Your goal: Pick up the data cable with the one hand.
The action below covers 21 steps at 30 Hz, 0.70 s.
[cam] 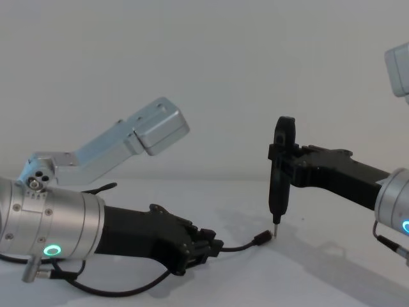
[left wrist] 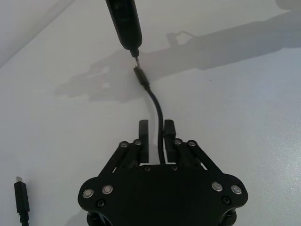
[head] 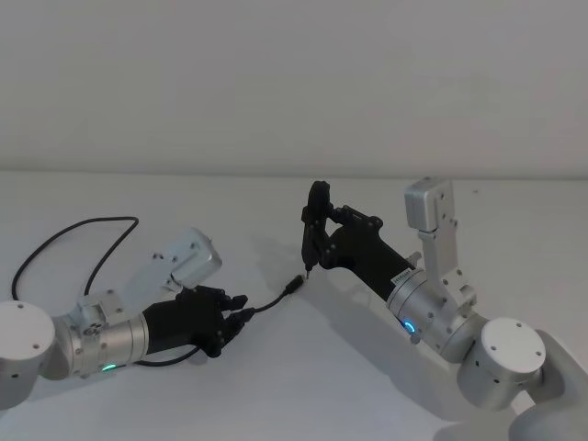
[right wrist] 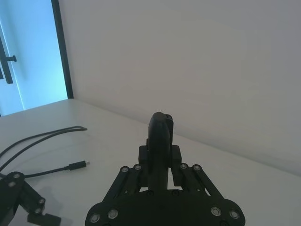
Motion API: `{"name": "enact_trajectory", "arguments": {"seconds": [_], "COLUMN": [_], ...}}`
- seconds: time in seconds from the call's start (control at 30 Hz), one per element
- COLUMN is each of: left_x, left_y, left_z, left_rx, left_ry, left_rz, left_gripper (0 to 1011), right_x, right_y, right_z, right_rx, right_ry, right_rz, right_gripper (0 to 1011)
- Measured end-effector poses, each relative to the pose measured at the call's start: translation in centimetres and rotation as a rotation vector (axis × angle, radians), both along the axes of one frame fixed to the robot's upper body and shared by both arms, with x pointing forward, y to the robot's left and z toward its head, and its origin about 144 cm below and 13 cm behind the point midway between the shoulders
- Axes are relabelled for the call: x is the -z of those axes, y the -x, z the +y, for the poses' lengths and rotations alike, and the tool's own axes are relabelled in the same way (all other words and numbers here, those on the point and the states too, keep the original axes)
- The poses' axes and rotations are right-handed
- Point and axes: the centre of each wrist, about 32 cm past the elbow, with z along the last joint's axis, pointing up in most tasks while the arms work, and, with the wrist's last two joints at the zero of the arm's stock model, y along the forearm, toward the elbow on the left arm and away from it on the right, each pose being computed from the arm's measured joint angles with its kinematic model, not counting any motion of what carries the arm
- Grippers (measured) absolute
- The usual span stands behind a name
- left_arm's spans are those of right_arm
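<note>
The data cable (head: 272, 300) is thin and black. Its small plug (head: 294, 284) lies on the white table, and the rest loops away behind my left arm (head: 83, 230). My left gripper (head: 243, 308), the one hand, lies low with its fingers on either side of the cable (left wrist: 161, 127) a short way behind the plug (left wrist: 141, 76). The cable rests against one finger (left wrist: 170, 132), and a gap shows on the other side. My right gripper (head: 323, 235) is shut on an upright black pin-tipped stick (cam: 281, 173). The stick's tip hovers just beyond the plug (cam: 261, 239).
A second, slimmer plug (left wrist: 19, 195) on another black strand lies on the table beside my left gripper's body. More cable (right wrist: 47, 136) loops across the table's far left. The table (head: 303, 367) between the two arms is white and bare but for the cable's plug end.
</note>
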Motion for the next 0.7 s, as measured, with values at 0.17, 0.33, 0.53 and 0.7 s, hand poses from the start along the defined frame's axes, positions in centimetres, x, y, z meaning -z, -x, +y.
{"name": "enact_trajectory", "arguments": {"seconds": [0.17, 0.33, 0.53, 0.7], "left_x": [0.00, 0.00, 0.00, 0.00], "left_y": [0.00, 0.00, 0.00, 0.00], "left_z": [0.00, 0.00, 0.00, 0.00], "left_rx": [0.000, 0.000, 0.000, 0.000], "left_ry": [0.000, 0.000, 0.000, 0.000], "left_rz": [0.000, 0.000, 0.000, 0.000], "left_gripper": [62, 36, 35, 35], "right_x": [0.00, 0.00, 0.00, 0.00], "right_y": [0.00, 0.00, 0.00, 0.00], "right_z": [0.00, 0.00, 0.00, 0.00], "right_rx": [0.000, 0.000, 0.000, 0.000], "right_ry": [0.000, 0.000, 0.000, 0.000], "right_rz": [0.000, 0.000, 0.000, 0.000], "right_gripper": [275, 275, 275, 275]}}
